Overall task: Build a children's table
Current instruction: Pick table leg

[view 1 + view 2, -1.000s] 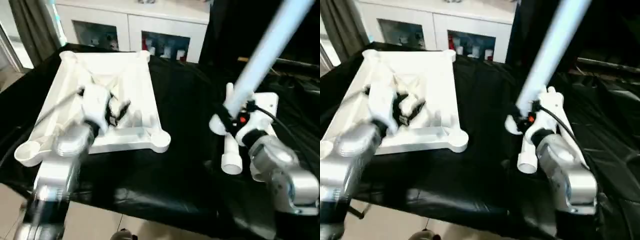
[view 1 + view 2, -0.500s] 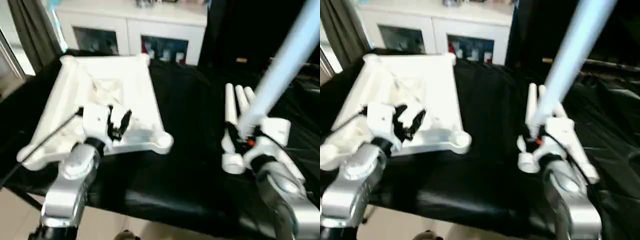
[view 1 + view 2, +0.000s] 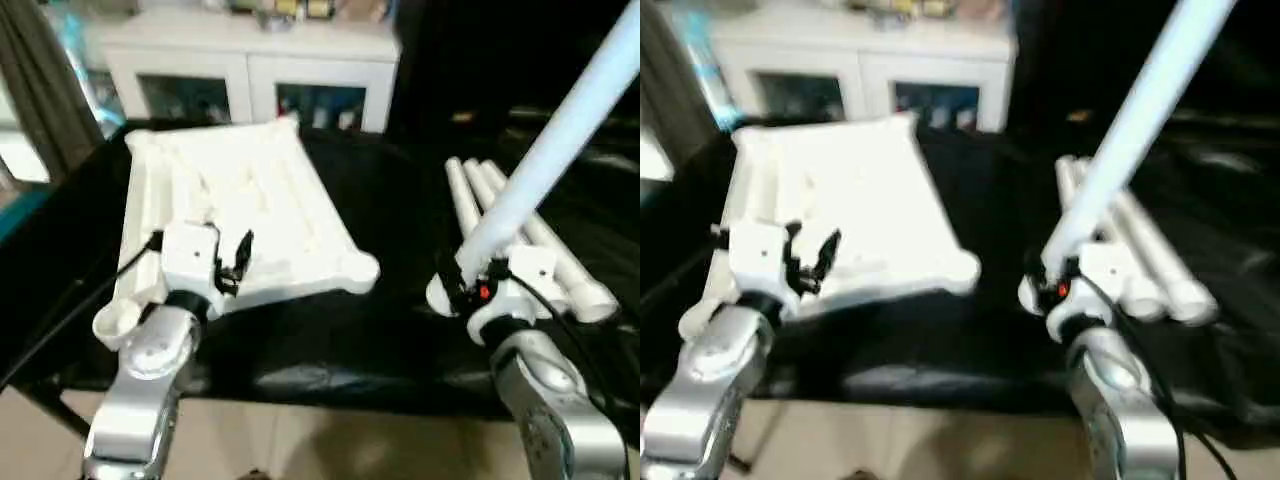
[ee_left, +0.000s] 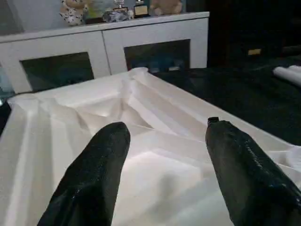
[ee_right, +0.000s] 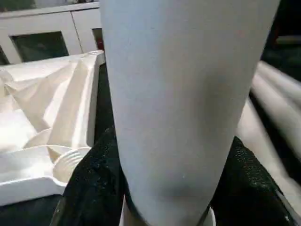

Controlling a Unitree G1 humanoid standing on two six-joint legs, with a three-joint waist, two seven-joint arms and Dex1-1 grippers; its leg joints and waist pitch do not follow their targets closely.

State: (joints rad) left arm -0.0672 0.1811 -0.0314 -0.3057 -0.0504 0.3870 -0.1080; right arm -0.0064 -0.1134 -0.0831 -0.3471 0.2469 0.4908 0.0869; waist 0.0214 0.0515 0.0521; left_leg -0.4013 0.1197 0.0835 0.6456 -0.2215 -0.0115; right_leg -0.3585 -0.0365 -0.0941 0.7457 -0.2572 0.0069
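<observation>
Four legs: I count none fitted yet; three legs (image 3: 540, 245) lie side by side on the black-draped desk (image 3: 390, 330), right of the tabletop.
Tabletop (image 3: 235, 205): underside up on the desk's left part, ribs showing, near corner socket (image 3: 362, 270) empty.
Right gripper (image 3: 468, 290): jaws pinching the fourth leg (image 3: 560, 150) near its lower end, tube slanting up and away.
Left gripper (image 3: 228, 262): jaws spread, holding nothing, hovering over the tabletop's near edge.
Progress: I judge this early; one leg is lifted, with all four insertions left.
Next: I would bring the leg's end over a socket.
</observation>
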